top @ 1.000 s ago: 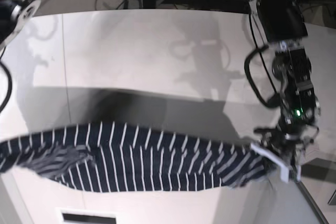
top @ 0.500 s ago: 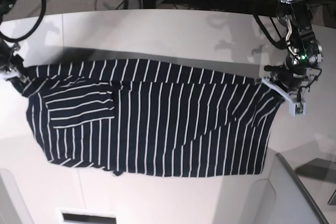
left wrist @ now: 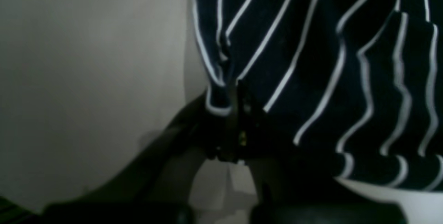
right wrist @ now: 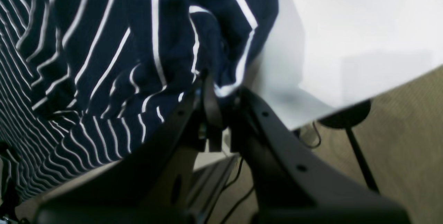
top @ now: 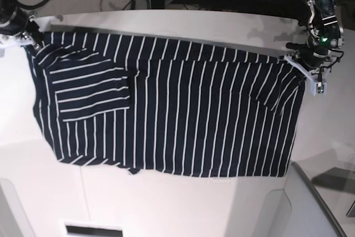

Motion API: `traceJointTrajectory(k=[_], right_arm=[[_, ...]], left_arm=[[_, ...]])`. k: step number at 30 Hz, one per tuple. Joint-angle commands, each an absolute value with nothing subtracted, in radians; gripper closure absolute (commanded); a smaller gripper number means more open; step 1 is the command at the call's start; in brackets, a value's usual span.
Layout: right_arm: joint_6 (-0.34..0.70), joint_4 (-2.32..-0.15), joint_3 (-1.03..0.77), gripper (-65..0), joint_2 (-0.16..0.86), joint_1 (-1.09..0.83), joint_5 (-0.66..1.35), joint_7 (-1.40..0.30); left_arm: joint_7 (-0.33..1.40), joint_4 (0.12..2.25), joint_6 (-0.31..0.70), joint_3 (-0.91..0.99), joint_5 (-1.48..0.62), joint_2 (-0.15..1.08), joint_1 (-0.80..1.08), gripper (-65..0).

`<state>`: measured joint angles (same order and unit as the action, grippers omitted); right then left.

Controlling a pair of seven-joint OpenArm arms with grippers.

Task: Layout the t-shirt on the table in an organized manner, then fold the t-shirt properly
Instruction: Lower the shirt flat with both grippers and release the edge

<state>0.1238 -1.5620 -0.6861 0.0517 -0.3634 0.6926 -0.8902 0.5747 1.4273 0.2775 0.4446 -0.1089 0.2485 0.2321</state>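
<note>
Within the last second the t-shirt (top: 166,104) has gone from a narrow bunched band near the counter's near edge to a broad sheet spread across the counter (top: 166,203). Half a second ago its top edge sat around mid-counter; now that edge runs close along the far edge, and both arms have drawn back toward the far corners with it. I read this as the lay-out step nearly done: the cloth is stretched wide and mostly flat, though one sleeve lies doubled over the body on the base view's left and a smaller flap is turned over near the other end, so some smoothing seems to remain before any fold.

The left gripper (top: 308,70) sits at the far corner on the base view's right, at the shirt's upper corner. Its wrist view shows the jaws closed tight on a pinch of striped hem (left wrist: 221,89), with cloth hanging away to the side over the pale counter (left wrist: 86,61). The right gripper (top: 21,33) is at the opposite far corner, also on the shirt's upper corner; its wrist view shows the jaws nearly together with a bunched fold of hem (right wrist: 214,78) held between them, right by the counter's edge (right wrist: 346,89). The shirt's lower hem lies well short of the near edge, and its far edge is taut between the two grips.
</note>
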Motion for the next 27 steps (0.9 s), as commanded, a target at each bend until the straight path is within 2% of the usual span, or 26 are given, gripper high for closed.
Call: traceJointTrajectory(k=[1, 16, 21, 23, 24, 27], right_arm=[[0.128, -1.575, -0.693, 0.0, 0.065, -0.375, 0.699, -0.869], [0.128, -1.483, -0.699, -0.6, 0.031, -0.383, 0.696, -0.868], [0.124, -1.491, -0.699, -16.8, 0.031, -0.386, 0.696, -0.872], [0.124, -1.492, -0.7, -21.3, 0.033, -0.387, 0.696, -0.872], [0.124, -1.492, -0.7, -22.1, 0.035, -0.389, 0.696, -0.872], [0.124, -1.498, -0.7, -22.7, 0.038, -0.39, 0.696, -0.875]], left_arm=[[0.559, 1.442, 0.269, 0.449, -0.107, 0.262, 0.231, 0.0], [0.558, 1.434, 0.268, 0.461, -0.107, 0.259, 0.291, 0.0], [0.561, 1.442, 0.268, 0.461, -0.107, 0.259, 0.305, 0.0], [0.562, 1.442, 0.268, 0.461, -0.107, 0.259, 0.305, 0.0], [0.562, 1.442, 0.268, 0.461, -0.107, 0.262, 0.306, -2.0], [0.562, 1.443, 0.266, 0.49, -0.107, 0.265, 0.325, -24.4]])
